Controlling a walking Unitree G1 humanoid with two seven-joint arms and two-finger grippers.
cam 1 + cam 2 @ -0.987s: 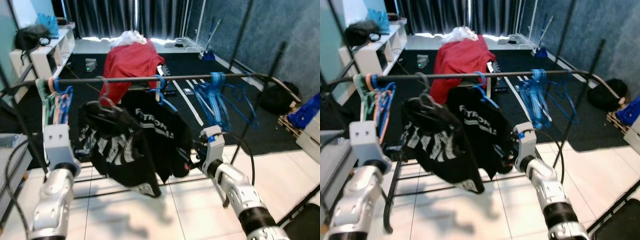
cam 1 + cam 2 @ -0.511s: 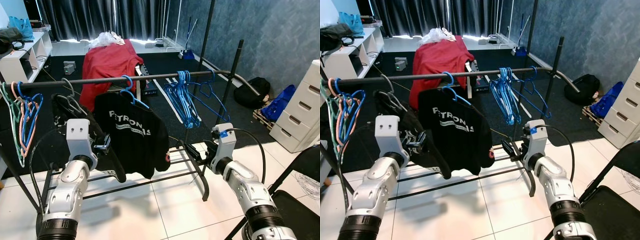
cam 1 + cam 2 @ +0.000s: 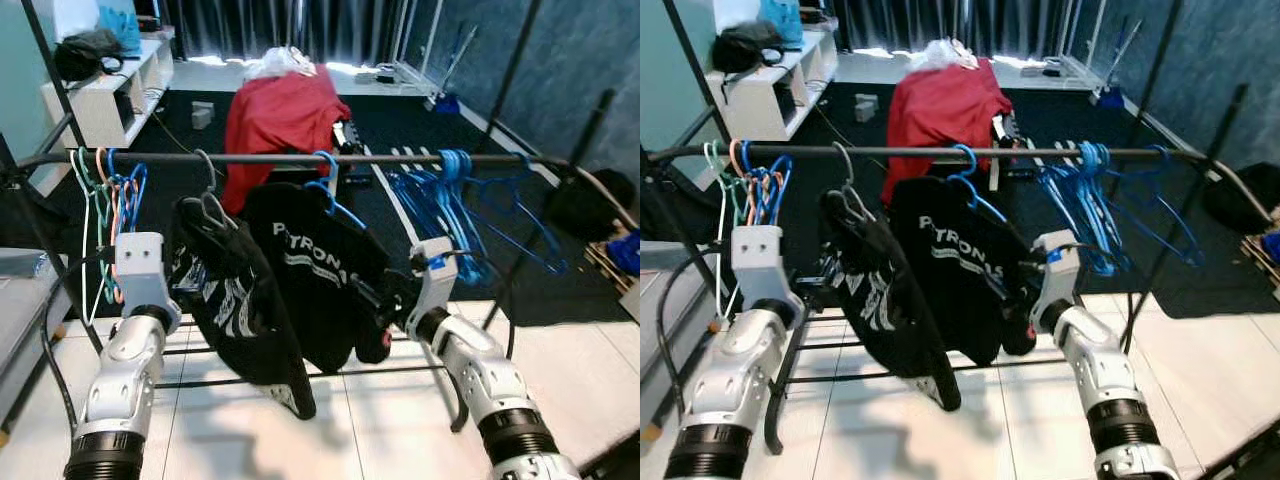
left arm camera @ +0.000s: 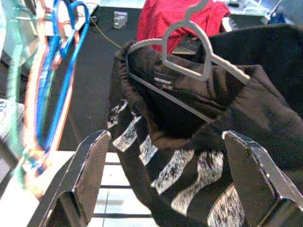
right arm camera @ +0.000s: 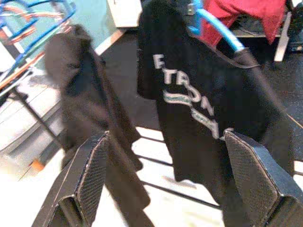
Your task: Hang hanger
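The rail [image 3: 300, 158] of the clothes rack runs from 9 to 3 o'clock across the head views, and the garments hang at a slant to it. From it, hooked over, the grey hanger [image 3: 207, 195] carries a black garment with white streaks [image 3: 235, 300], its shoulders slanting down from 10 towards 4 o'clock. To its 3 o'clock a blue hanger [image 3: 330, 190] holds a black printed shirt [image 3: 320, 280]. The left gripper [image 4: 165, 179] is the nearer arm: its fingers [image 4: 87, 165] stand spread wide and hold nothing, with the grey hanger at 12 o'clock just beyond them. The right gripper [image 5: 165, 184], likewise spread and empty, faces the printed shirt. Judging by this, the hanging looks done.
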